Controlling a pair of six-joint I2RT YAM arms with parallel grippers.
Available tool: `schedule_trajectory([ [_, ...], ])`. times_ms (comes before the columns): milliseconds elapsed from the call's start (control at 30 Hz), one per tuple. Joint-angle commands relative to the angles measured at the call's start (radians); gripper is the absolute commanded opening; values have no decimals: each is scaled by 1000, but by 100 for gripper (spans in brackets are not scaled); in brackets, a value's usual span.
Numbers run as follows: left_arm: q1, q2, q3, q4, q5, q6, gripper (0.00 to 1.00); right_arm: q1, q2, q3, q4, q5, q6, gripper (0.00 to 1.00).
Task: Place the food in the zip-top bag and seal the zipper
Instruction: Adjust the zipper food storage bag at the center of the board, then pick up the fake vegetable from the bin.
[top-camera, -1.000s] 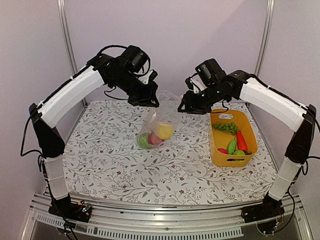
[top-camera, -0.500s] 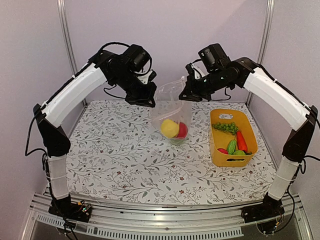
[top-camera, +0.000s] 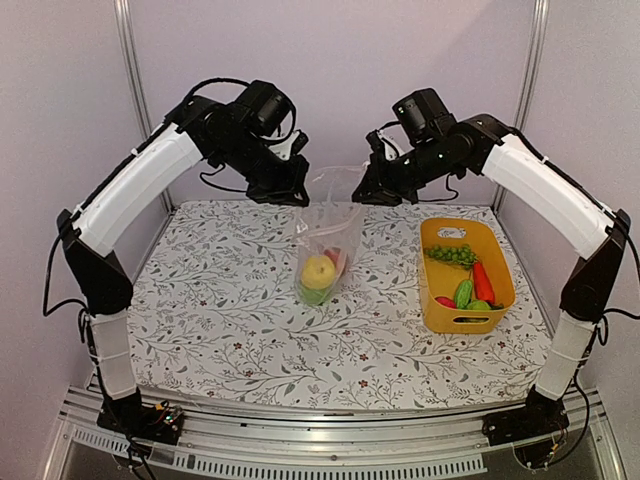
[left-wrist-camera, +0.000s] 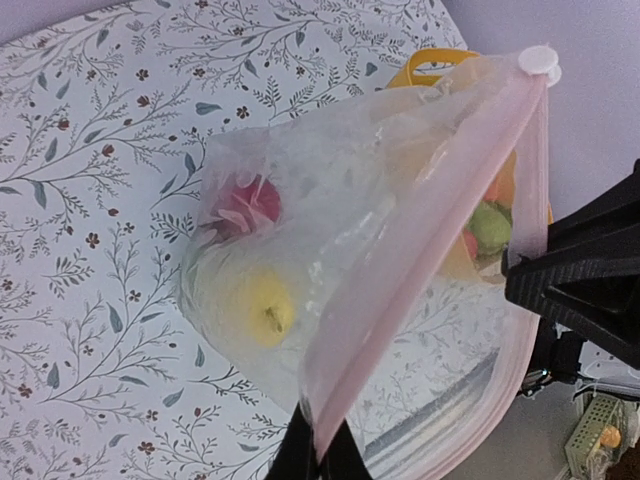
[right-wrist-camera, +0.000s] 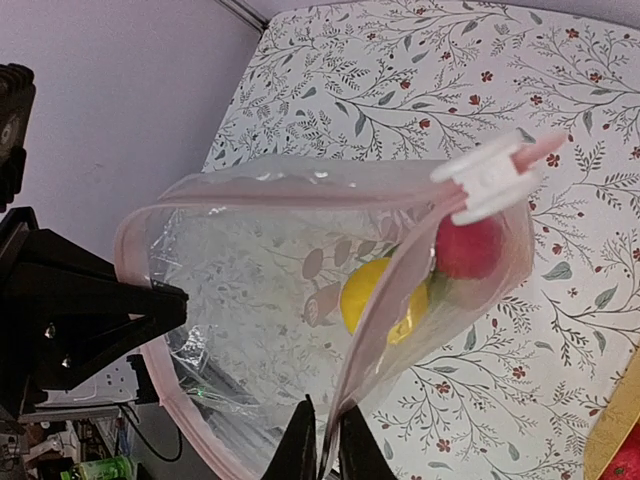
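Left hand: fingers narrow, pinched on the rim of the zip-top bag. Right hand: same, clamped on the opposite rim. The bag hangs between the two hands, up over mid tabletop; can't tell whether its bottom touches.

Mouth gapes open. The pinkish zipper runs along both lips, with a white slider at one end.

Inside, low in the bag: yellow lemon, red ball, green round piece.

Right of the bag and apart from it, an orange-yellow basket holds a grape bunch, carrot and cucumber.
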Motion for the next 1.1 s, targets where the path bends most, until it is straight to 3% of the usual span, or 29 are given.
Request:
schedule_trajectory([
  [0, -1, 16, -9, 7, 14, 4, 0, 5, 18, 17, 4, -23, -10, 17],
  [133, -2, 14, -31, 6, 3, 11, 0, 1, -4, 25, -5, -3, -13, 38],
  [333, -1, 12, -46, 22, 6, 14, 0, -43, -64, 3, -58, 70, -56, 55],
  [500, -1, -4, -48, 50, 17, 24, 0, -144, -167, -184, -38, 98, -87, 60],
  [867, -1, -6, -48, 53, 44, 37, 0, -400, -415, -787, 114, 202, -116, 56],
  [1067, 0, -2, -48, 52, 59, 41, 0, -443, -398, -918, 182, 246, -111, 55],
])
